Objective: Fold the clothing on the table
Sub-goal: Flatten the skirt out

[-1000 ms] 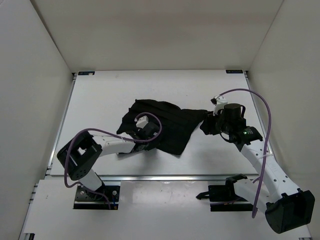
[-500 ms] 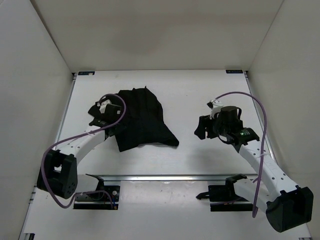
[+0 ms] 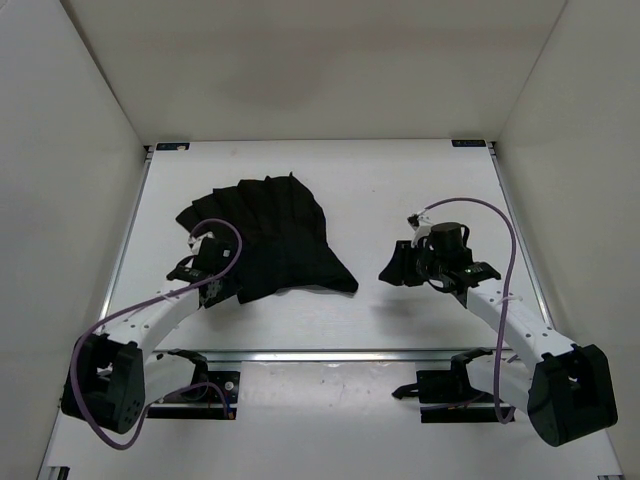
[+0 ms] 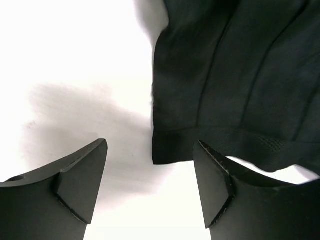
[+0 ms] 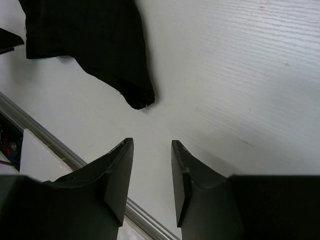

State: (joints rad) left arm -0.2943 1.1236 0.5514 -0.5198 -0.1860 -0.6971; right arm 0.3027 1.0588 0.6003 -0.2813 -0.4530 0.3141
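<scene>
The left tool is hovering at the near left hem of the clothing, its jaws spread wide and pinching nothing. In its wrist view the ribbed hem corner is lying flat on the desk just past the fingertips, likely because this is the edge to line up or take for a fold. The clothing is lying on the left-centre part of the desk as a bunched, roughly triangular heap, with pleats fanning toward the far side and one pointed corner sticking out to the near right. It is looking partly doubled over rather than neatly folded, so I judge the task to be only part way along. The right tool is hanging over bare desk, apart from that pointed corner, its jaws standing a narrow gap apart with nothing between them. It is pointing toward the cloth, probably placed to reach the stray corner and bring it over the pile
</scene>
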